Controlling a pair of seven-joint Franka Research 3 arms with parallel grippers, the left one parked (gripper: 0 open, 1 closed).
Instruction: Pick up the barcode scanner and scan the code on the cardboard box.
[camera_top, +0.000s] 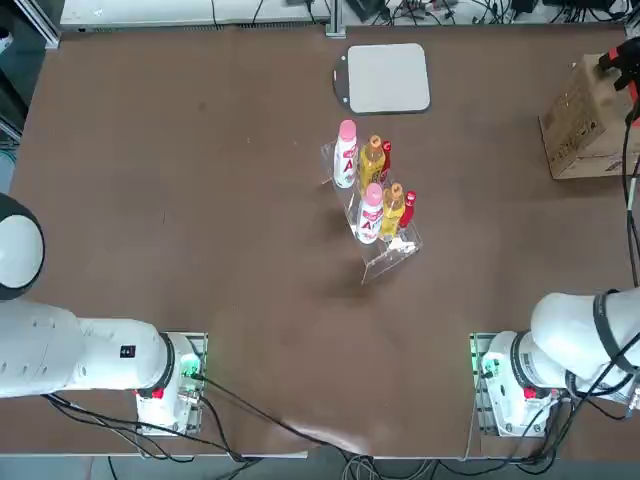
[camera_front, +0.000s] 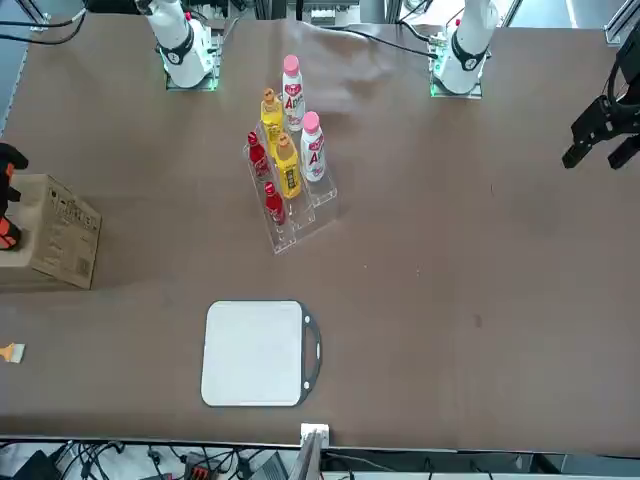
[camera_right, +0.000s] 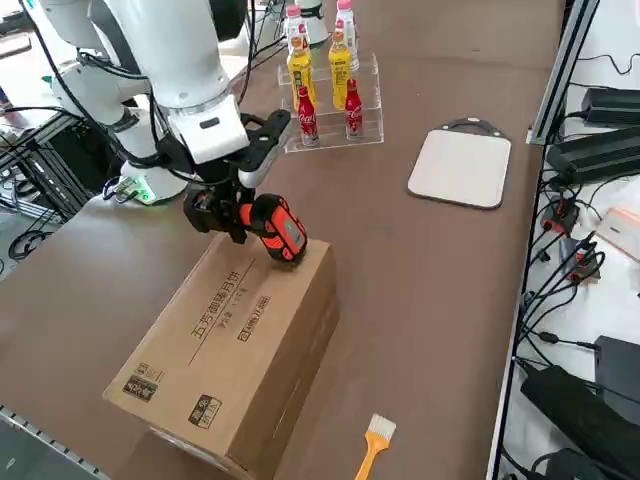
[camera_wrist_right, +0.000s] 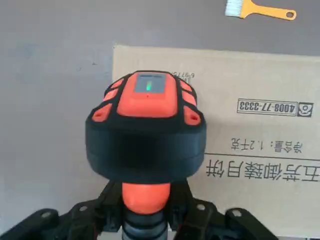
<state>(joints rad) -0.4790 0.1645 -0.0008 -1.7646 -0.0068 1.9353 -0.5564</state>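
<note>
The barcode scanner (camera_right: 276, 228), black with an orange-red body, is held by its handle in my right gripper (camera_right: 232, 212), which is shut on it. Its head hangs just above the end of the cardboard box (camera_right: 235, 345) nearer the bottles, over the top face with printed characters. In the wrist view the scanner (camera_wrist_right: 146, 125) fills the middle, a small green light lit on its orange top, and the box (camera_wrist_right: 250, 150) lies behind it with a printed number label. From overhead the box (camera_top: 588, 125) sits at the table's far right edge with the scanner (camera_top: 618, 62) above it.
A clear tiered rack of bottles (camera_top: 372, 195) stands mid-table. A flat white cutting board lies beyond it at the far side. A small orange brush (camera_right: 372, 445) rests on the table close to the box. Cables and power supplies (camera_right: 590, 150) run along the table's side.
</note>
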